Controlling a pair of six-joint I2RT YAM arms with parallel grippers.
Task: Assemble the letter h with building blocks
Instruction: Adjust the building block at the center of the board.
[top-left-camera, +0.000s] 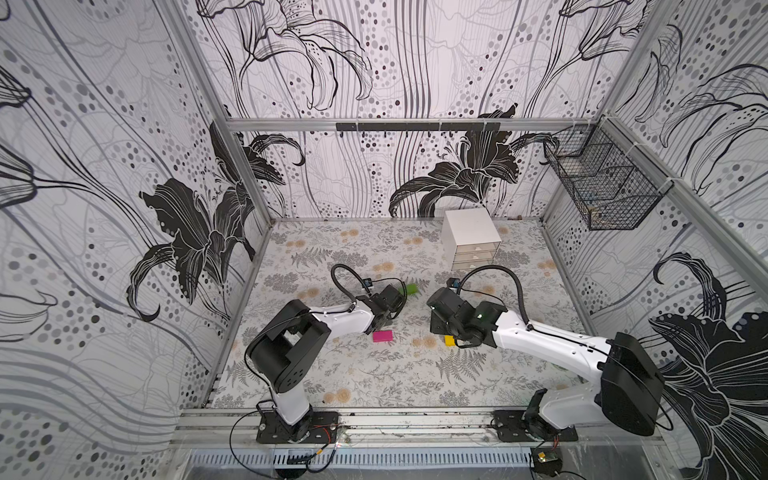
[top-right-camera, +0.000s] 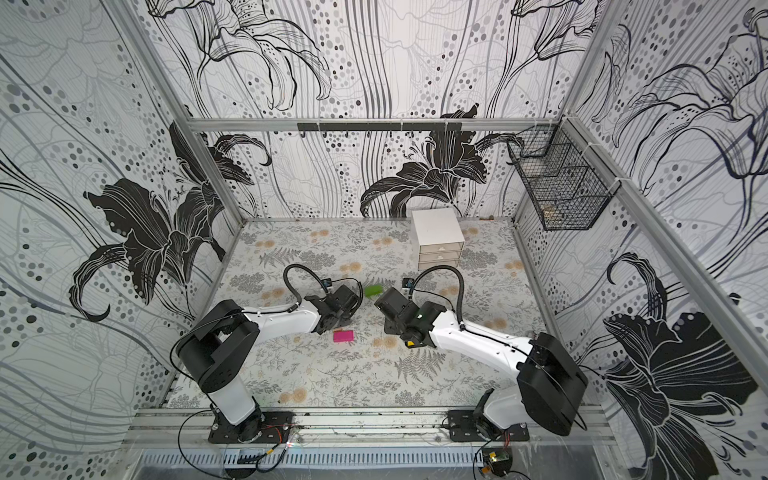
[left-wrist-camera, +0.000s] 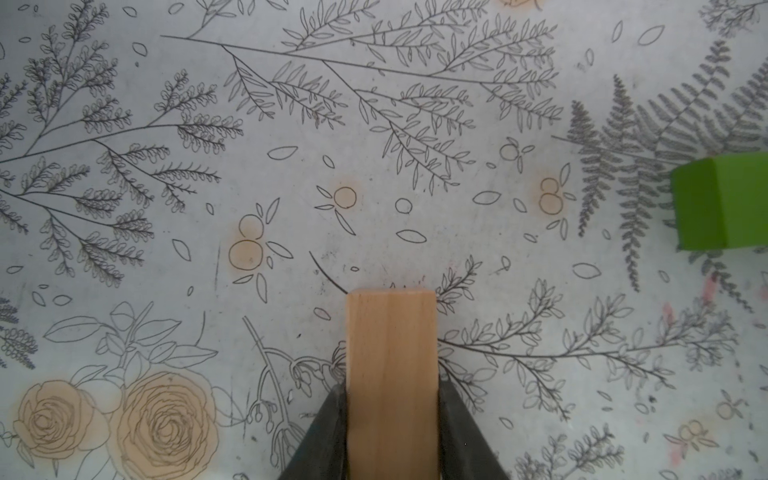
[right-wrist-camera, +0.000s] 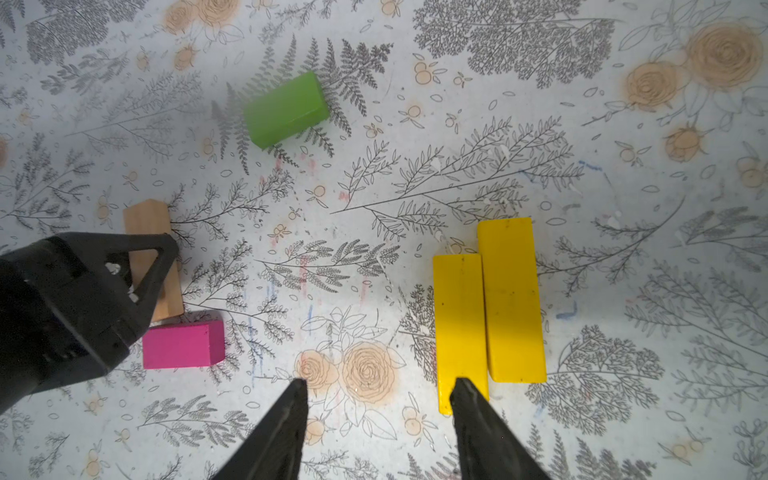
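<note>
The building blocks lie scattered on the floral table, and no letter h shape shows among them. My left gripper (left-wrist-camera: 392, 386) is shut on the long tan block (left-wrist-camera: 390, 374), one finger pressed to each long side. From the right wrist view, that gripper (right-wrist-camera: 83, 291) straddles the tan block (right-wrist-camera: 147, 224), just beyond the pink block (right-wrist-camera: 183, 345). The green block (right-wrist-camera: 284, 110) lies farther off. Two yellow blocks (right-wrist-camera: 459, 316) (right-wrist-camera: 513, 299) lie side by side. My right gripper (right-wrist-camera: 379, 380) hangs open and empty, one fingertip over a yellow block's end. Pink (top-left-camera: 382, 336) and green (top-left-camera: 411, 289) show in both top views.
A white three-drawer box (top-left-camera: 471, 237) stands at the back right of the table. A black wire basket (top-left-camera: 602, 183) hangs on the right wall. Both arms reach in from the front rail and their wrists meet near the table's middle.
</note>
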